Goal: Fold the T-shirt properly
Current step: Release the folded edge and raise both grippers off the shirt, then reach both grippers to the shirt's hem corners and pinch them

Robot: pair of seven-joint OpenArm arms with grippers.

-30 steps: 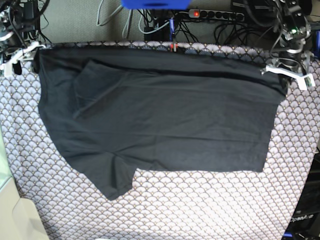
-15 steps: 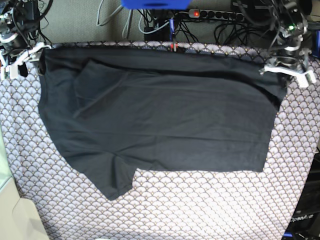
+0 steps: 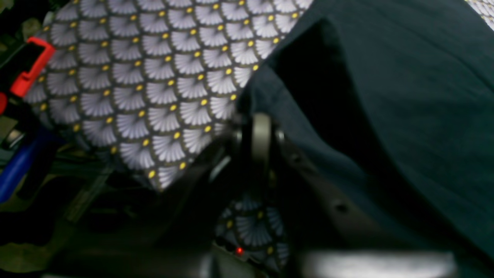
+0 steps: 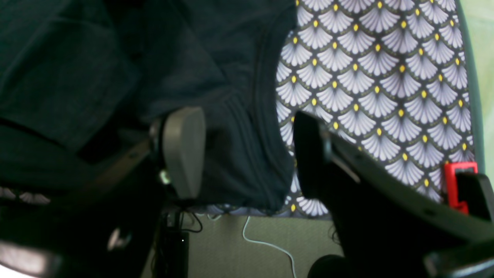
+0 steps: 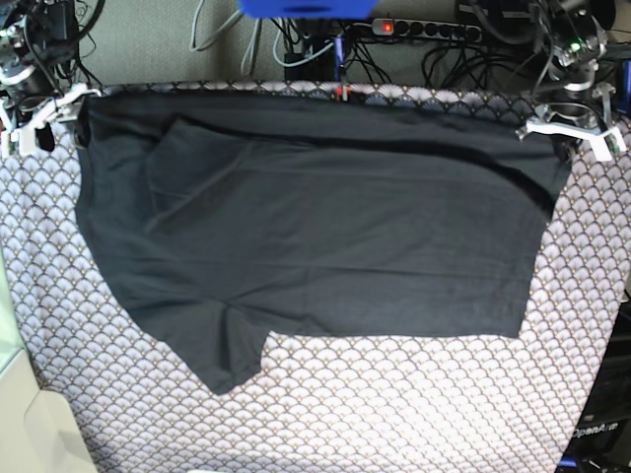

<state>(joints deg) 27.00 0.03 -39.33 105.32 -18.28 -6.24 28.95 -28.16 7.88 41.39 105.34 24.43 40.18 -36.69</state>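
The black T-shirt (image 5: 315, 227) lies spread across the patterned table, with one sleeve folded over its body at the left and a flap hanging toward the front left. My left gripper (image 5: 570, 133) sits at the shirt's far right corner. In the left wrist view its fingers (image 3: 260, 131) are pressed together on the hem of the T-shirt (image 3: 405, 96). My right gripper (image 5: 44, 118) is at the far left corner. In the right wrist view it (image 4: 247, 154) stands open, its two fingers either side of the T-shirt (image 4: 231, 96) corner without pinching it.
A scale-patterned cloth (image 5: 394, 414) covers the table. Red clamps (image 5: 343, 92) (image 4: 459, 181) (image 3: 31, 65) hold it at the far edge. A power strip (image 5: 424, 28) and cables lie behind the table. A pale bin (image 5: 20, 414) stands at the front left.
My left gripper has drawn back toward the far edge, and the shirt's right corner has gone with it and pulled taut. The right gripper has shifted only slightly.
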